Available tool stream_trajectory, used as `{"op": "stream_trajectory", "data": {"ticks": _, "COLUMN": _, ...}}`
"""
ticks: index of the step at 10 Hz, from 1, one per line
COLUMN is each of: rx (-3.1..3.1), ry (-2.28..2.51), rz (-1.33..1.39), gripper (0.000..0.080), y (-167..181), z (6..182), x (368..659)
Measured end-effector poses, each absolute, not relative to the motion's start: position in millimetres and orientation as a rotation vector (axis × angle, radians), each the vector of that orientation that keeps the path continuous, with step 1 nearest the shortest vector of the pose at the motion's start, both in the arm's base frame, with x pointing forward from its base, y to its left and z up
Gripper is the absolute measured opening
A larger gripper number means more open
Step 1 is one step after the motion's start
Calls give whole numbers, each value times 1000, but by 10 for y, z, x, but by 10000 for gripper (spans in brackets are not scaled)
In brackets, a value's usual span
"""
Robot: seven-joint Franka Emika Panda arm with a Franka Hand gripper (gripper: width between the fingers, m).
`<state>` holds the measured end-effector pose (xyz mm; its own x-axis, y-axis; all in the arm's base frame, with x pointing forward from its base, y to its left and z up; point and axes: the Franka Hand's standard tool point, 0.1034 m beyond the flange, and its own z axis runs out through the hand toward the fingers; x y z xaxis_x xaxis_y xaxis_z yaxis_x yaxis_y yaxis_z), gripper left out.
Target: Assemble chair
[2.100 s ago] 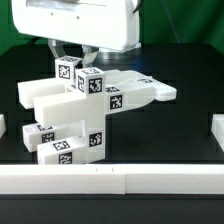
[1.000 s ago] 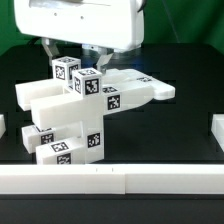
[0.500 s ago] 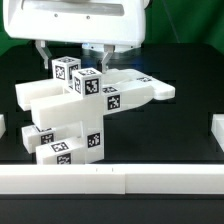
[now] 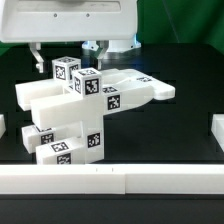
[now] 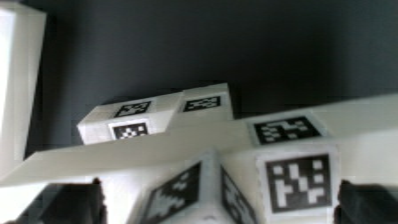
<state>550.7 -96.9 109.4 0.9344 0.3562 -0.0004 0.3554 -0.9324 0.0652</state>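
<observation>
My fingers [image 4: 66, 55] hang apart above the glossy white blocky plastic chair [image 4: 85, 110] mid-table [image 4: 170, 140]. Descending off-centre, I judge, could knock its tagged upright posts askew.

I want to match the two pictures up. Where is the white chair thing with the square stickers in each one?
Exterior view: the chair stands mid-table, under the gripper.
Wrist view: the chair fills the near part, seen from above.
Shared landmark: its two tagged top blocks.
</observation>
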Motion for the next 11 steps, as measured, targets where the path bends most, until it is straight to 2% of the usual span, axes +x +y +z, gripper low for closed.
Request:
{"op": "stream_trajectory", "data": {"ticks": 4, "rx": 2931, "ry": 908, "rz": -5, "gripper": 649, "y": -1035, "z": 1091, "x": 5492}}
{"op": "stream_trajectory", "data": {"ticks": 5, "rx": 2921, "ry": 939, "rz": -6, "gripper": 528, "y": -1037, "z": 1091, "x": 5493}}
{"op": "stream_trajectory", "data": {"ticks": 6, "rx": 2925, "ry": 926, "rz": -6, "gripper": 528, "y": -1037, "z": 1090, "x": 5491}}
{"op": "stream_trajectory", "data": {"ticks": 7, "rx": 2925, "ry": 925, "rz": -6, "gripper": 388, "y": -1038, "z": 1089, "x": 5489}}
{"op": "stream_trajectory", "data": {"ticks": 8, "rx": 2925, "ry": 925, "rz": -6, "gripper": 281, "y": -1038, "z": 1089, "x": 5489}}
{"op": "stream_trajectory", "data": {"ticks": 11, "rx": 2976, "ry": 764, "rz": -2, "gripper": 281, "y": -1034, "z": 1087, "x": 5483}}
